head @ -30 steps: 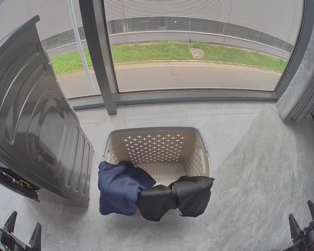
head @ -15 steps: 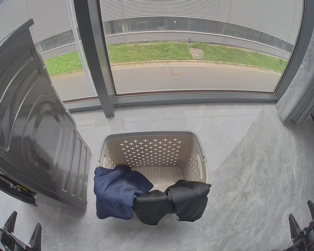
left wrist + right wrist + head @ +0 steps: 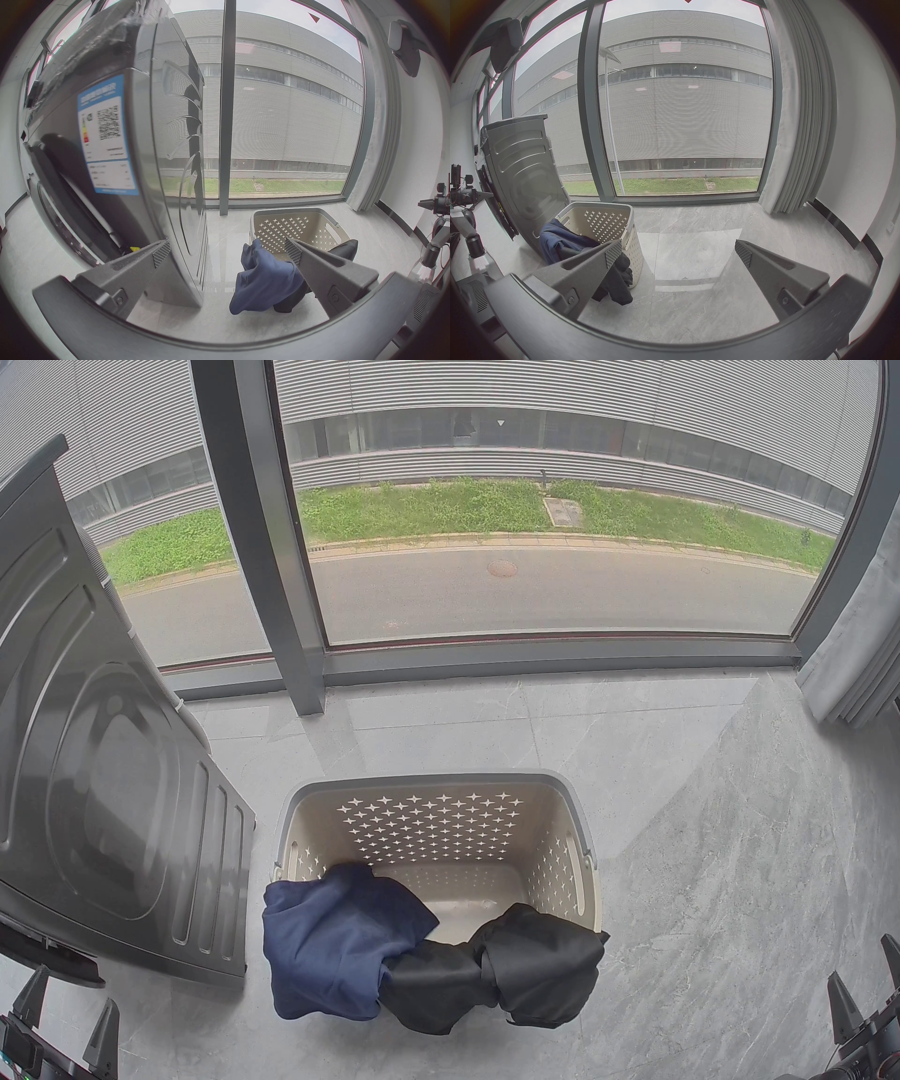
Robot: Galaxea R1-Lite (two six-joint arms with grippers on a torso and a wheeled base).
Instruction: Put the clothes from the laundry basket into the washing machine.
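A beige laundry basket with a grey rim stands on the floor in front of me. Over its near rim hang a navy garment and a black garment, touching each other. The grey washing machine stands to the basket's left, front towards me. My left gripper is open and empty, low near the machine. My right gripper is open and empty, to the right of the basket. The left wrist view has the gripper, machine, basket and navy garment. The right wrist view has the gripper and basket.
A floor-to-ceiling window with a dark pillar runs behind the basket. A grey curtain hangs at the far right. Bare grey stone floor spreads to the right of the basket and between it and the window.
The whole head view has shifted: basket and washing machine sit lower and nearer in the picture, so the camera moved. The clothes lie as before on the rim. Both grippers stay open.
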